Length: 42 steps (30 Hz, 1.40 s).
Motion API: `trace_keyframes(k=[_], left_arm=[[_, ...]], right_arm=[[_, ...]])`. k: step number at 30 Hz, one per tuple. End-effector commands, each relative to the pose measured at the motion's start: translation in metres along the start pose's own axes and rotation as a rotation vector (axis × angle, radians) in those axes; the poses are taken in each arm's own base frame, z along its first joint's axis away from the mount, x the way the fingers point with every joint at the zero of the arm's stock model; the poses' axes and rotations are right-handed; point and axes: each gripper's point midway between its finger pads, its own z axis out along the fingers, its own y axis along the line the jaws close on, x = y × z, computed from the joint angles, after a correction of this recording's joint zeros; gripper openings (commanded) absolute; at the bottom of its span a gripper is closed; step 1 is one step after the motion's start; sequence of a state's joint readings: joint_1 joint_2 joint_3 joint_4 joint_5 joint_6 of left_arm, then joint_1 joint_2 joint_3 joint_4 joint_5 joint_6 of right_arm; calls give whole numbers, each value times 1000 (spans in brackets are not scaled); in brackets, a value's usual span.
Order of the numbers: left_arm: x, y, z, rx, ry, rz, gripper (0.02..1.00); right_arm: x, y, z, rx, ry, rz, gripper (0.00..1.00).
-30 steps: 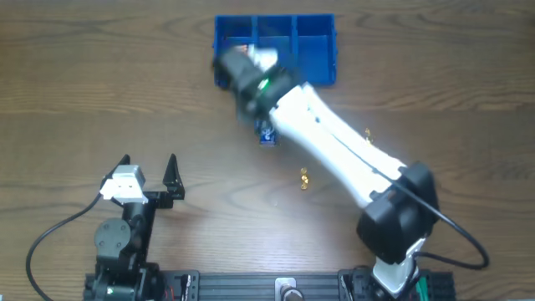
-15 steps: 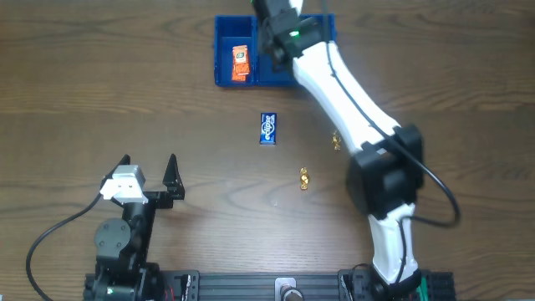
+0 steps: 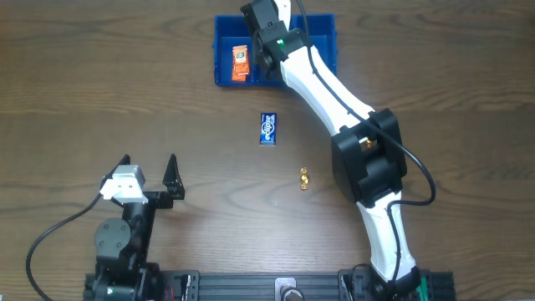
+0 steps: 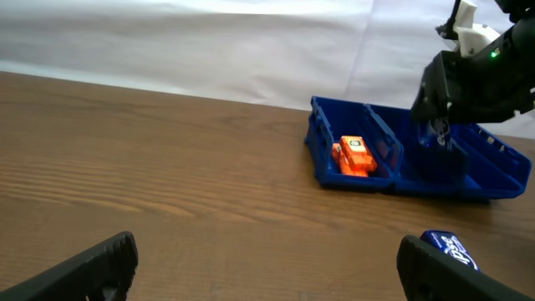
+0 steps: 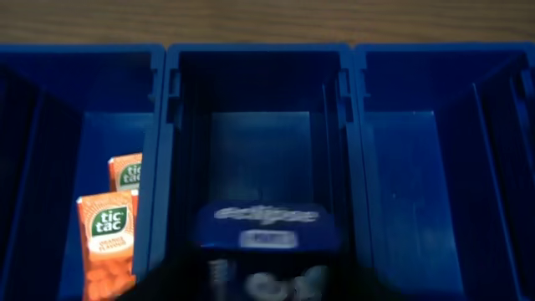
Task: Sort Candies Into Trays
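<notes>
Since a second ago the right arm has swung up from the tray's front left corner and now stretches over the blue tray [image 3: 322,46], so the orange candy boxes [image 3: 241,63] in its left compartment lie uncovered. The left arm has not stirred, and the loose candies lie where they were.

The wooden table [image 3: 100,84] carries, from left to right, the left gripper [image 3: 149,171] near its arm's base, a blue candy pack [image 3: 267,129] lying flat in front of the tray, and a small gold candy [image 3: 304,178] nearer the arms. A white backdrop [image 4: 167,33] hangs behind the table.

The left gripper's fingers are spread wide with nothing between them, well apart from every candy. The right gripper [image 5: 266,272] hangs over the tray's middle compartment, opening to release a second blue pack [image 5: 266,226], just beside the compartment with the orange boxes.
</notes>
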State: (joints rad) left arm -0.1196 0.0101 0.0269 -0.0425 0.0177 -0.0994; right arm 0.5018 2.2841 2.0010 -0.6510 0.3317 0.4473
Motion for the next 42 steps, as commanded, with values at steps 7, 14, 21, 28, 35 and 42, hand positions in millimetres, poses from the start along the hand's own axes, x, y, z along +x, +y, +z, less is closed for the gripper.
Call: trace_keyframes(k=[7, 14, 21, 28, 35, 42], left_arm=[[17, 6, 1, -25, 48, 16, 998], [17, 6, 1, -25, 48, 16, 996], [17, 6, 1, -25, 48, 16, 998], [17, 6, 1, -25, 48, 16, 998], [17, 6, 1, -25, 48, 16, 998], [17, 6, 1, -25, 48, 16, 998]], right_arm=[[-30, 0, -55, -6, -11, -14, 998], [3, 3, -120, -11, 124, -30, 998], [86, 31, -111, 21, 289, -74, 998], [151, 42, -68, -73, 408, -62, 998], [168, 20, -41, -19, 460, -35, 998], [179, 13, -22, 16, 480, -37, 998]])
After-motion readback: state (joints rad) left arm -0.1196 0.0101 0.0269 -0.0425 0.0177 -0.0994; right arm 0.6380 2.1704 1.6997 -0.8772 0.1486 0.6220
